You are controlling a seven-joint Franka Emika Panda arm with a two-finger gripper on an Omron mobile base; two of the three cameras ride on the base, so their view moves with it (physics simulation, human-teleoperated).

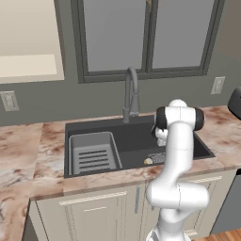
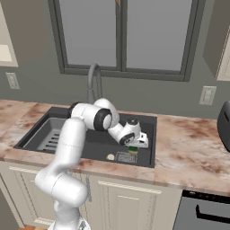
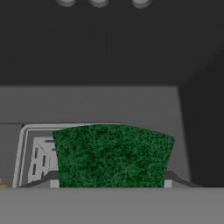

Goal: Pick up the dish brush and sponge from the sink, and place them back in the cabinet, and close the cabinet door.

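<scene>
Now the tool point(image 2: 133, 152) sits low in the sink point(image 1: 136, 134), jaws set abt the sponge point(image 3: 113, 155) w/ its green face up, prob gripping it for the lift to the cabinet point(image 1: 29, 42).

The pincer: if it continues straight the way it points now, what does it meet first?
Most likely the green sponge, which lies directly ahead of the pincer on the sink floor; the gap between them is hard to judge.
</scene>
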